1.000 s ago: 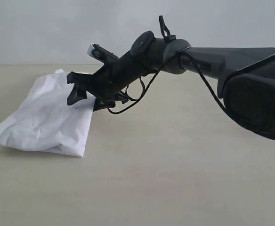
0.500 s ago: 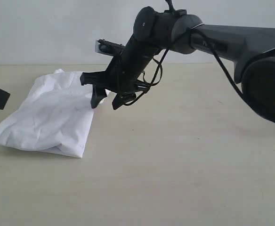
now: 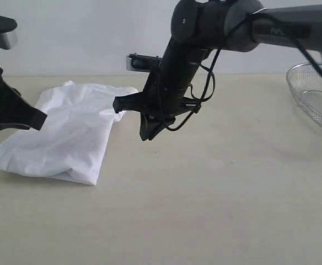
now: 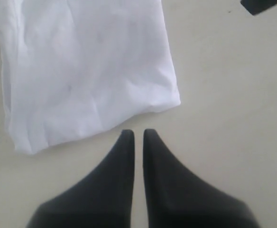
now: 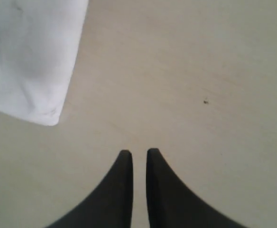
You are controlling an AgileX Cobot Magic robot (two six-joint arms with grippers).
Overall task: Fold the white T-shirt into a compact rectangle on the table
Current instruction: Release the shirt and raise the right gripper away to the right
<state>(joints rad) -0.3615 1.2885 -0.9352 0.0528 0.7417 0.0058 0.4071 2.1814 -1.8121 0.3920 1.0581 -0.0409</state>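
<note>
The white T-shirt [image 3: 62,138] lies folded into a rumpled rectangle at the left of the table [image 3: 216,193], plain side up. My right gripper [image 3: 144,131] hangs above the table just off the shirt's right edge. In the right wrist view the right gripper [image 5: 139,152] has its jaws together with nothing between them, and the shirt's corner [image 5: 29,57] lies apart from it. My left gripper [image 3: 41,118] hovers over the shirt's left part. The left wrist view shows that gripper [image 4: 138,133] shut and empty, just off the shirt's edge [image 4: 86,66].
A round silver wire-mesh basket [image 3: 315,94] stands at the table's right edge. The right arm [image 3: 205,27] reaches in from the upper right. Bare pale table stretches in front of and to the right of the shirt.
My right gripper closed and rose to the right, off the shirt's edge. The left arm came into view over the shirt's left side. The basket is now uncovered.
</note>
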